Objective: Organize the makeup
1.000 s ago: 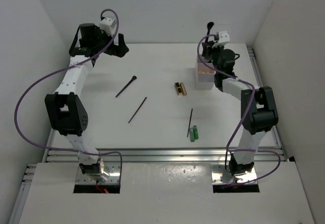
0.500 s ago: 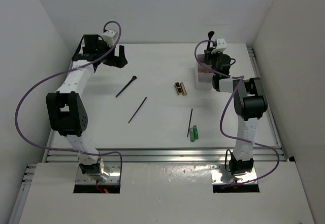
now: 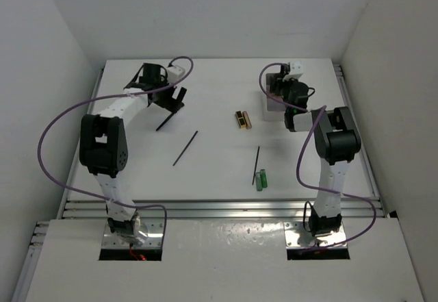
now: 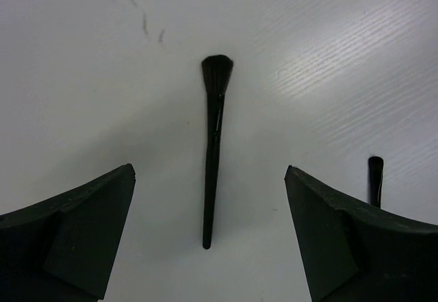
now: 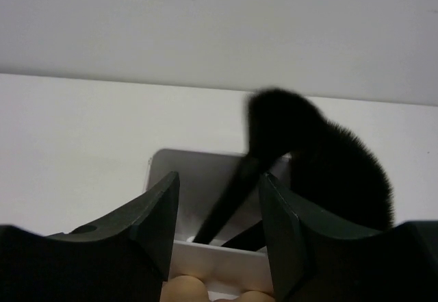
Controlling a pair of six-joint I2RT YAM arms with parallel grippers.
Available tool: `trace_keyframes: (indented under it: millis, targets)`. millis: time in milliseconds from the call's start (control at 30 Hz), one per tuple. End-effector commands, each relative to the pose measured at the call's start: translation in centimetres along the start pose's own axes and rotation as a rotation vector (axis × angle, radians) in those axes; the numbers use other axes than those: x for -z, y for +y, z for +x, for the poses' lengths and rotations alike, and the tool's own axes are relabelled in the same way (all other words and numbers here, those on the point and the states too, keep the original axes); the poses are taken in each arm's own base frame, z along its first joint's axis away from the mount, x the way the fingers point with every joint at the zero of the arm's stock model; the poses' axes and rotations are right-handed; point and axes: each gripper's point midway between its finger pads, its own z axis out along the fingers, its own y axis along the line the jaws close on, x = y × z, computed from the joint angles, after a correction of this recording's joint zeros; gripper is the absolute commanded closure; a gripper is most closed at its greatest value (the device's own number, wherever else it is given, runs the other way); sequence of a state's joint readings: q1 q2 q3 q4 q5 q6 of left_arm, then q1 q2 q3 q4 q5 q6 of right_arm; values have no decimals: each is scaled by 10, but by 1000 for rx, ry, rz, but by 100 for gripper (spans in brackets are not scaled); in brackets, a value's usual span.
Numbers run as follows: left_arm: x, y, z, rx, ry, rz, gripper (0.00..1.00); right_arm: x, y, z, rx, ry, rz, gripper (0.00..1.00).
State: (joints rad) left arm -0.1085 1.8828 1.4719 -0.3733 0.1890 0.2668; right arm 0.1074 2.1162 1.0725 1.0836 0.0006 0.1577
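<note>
A black brush [image 4: 213, 151] is seen lying flat at the centre of the left wrist view, its soft bristle head flared and its slim glossy handle tapering; it is framed by the left gripper [image 4: 209, 172], whose matte wedge-shaped jaws are spread wide and empty. In the overhead view, a thin black stick [image 3: 185, 148] is laid slantwise left of centre on the matte white table [image 3: 205, 179]; a boxy black-and-gold case [image 3: 243, 119] is found at upper centre; a second thin stick [image 3: 256, 164] and two small cylindrical green tubes [image 3: 261, 179] are set close together lower right of centre. At upper right, a fluffy brush [image 5: 321, 158] is stood tilted in the white box [image 5: 205, 179]; its handle is flanked by the right gripper [image 5: 219, 179], the jaws parted, not clamped.
</note>
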Motion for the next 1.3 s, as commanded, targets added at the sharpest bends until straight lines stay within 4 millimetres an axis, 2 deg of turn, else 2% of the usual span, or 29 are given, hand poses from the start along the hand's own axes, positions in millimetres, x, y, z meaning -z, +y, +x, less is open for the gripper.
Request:
trace_keyframes:
  millis: [0, 67, 100, 167, 200, 267, 300, 333, 367, 400, 500, 533, 567, 600, 633, 667, 800, 900, 933, 967, 1033, 1067, 1167, 1200, 1267]
  targets:
    - [-13, 6, 8, -55, 45, -40, 3, 2, 1, -72, 3, -169, 13, 49]
    - [-28, -5, 8, -106, 58, -13, 4, 4, 4, -78, 8, -169, 5, 45]
    - [-33, -4, 17, -116, 88, -15, 4, 5, 4, -78, 11, -160, 5, 44]
    - [-46, -15, 21, -154, 114, 3, 5, 9, 8, -88, 28, -166, 0, 42]
    - [-51, -16, 26, -153, 127, 8, 6, 10, 6, -86, 34, -154, 5, 40]
    - [-54, -8, 26, -131, 147, -35, 10, 15, 11, -99, 31, -170, -9, 40]
    - [-61, -5, 32, -111, 167, -53, 12, 18, 14, -96, 38, -160, -19, 39]
    - [-63, -3, 35, -90, 183, -68, 18, 22, 14, -108, 44, -184, -20, 39]
    - [-66, 0, 28, -62, 171, -85, 22, 26, 17, -105, 62, -177, -24, 39]
    - [-69, -1, 31, -50, 185, -81, 24, 29, 19, -112, 59, -192, -29, 39]
    - [-82, -5, 45, -24, 249, -32, 34, 41, 24, -116, 53, -197, -37, 39]
    - [-91, -9, 58, -18, 292, -8, 37, 44, 27, -118, 51, -203, -43, 40]
    - [-87, -13, 70, -21, 351, 15, 45, 52, 25, -119, 51, -203, -39, 40]
    - [-88, -16, 65, -16, 348, 41, 49, 54, 25, -121, 55, -208, -38, 40]
    - [-88, -20, 70, -10, 371, 62, 53, 58, 27, -117, 61, -199, -44, 40]
    - [-85, -26, 82, -2, 416, 89, 60, 63, 26, -128, 63, -220, -40, 40]
    - [-75, -42, 98, 30, 478, 154, 63, 69, 26, -129, 103, -216, -40, 40]
    - [-70, -48, 113, 52, 553, 176, 72, 71, 25, -138, 104, -241, -38, 40]
    - [-70, -48, 110, 55, 554, 186, 74, 71, 25, -139, 105, -242, -36, 40]
    - [-67, -51, 117, 69, 590, 195, 79, 71, 25, -140, 101, -245, -37, 40]
    - [-70, -56, 119, 78, 591, 218, 89, 70, 25, -147, 99, -261, -36, 40]
    - [-70, -57, 115, 80, 576, 226, 100, 70, 27, -149, 99, -267, -40, 40]
    - [-74, -53, 96, 126, 516, 250, 100, 73, 29, -154, 95, -278, -44, 41]
    - [-71, -54, 80, 147, 477, 258, 100, 74, 27, -152, 96, -267, -41, 41]
    - [-63, -49, 36, 169, 358, 280, 100, 75, 38, -147, 98, -220, -95, 41]
